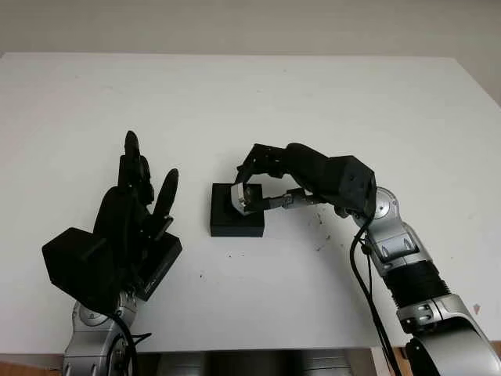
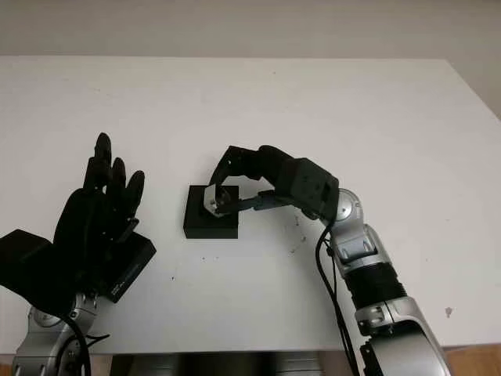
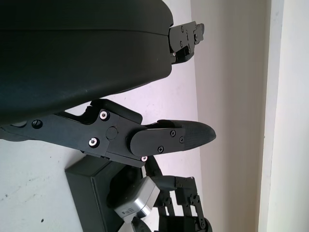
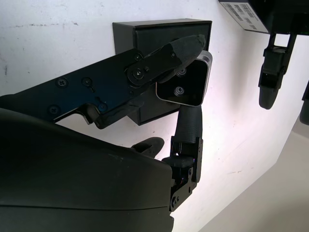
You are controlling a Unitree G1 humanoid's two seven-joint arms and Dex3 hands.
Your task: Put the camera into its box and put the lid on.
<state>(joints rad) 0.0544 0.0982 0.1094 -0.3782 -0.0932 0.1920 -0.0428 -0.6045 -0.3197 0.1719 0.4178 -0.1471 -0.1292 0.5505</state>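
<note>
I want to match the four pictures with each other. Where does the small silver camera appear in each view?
Left eye view: small silver camera, centre, in the right hand, over the open black box.
Right eye view: same, a little left of centre.
Left wrist view: low, beside the box.
Right wrist view: between the right hand's fingers.
Shared landmark: the box.

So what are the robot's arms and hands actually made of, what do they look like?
Both hands, the left hand and the right hand, are matt black shells with jointed three-finger links held by small silver screws. The forearms behind them are silver-grey metal with black ribbed sections, and black cables run loosely along the outside.
</note>
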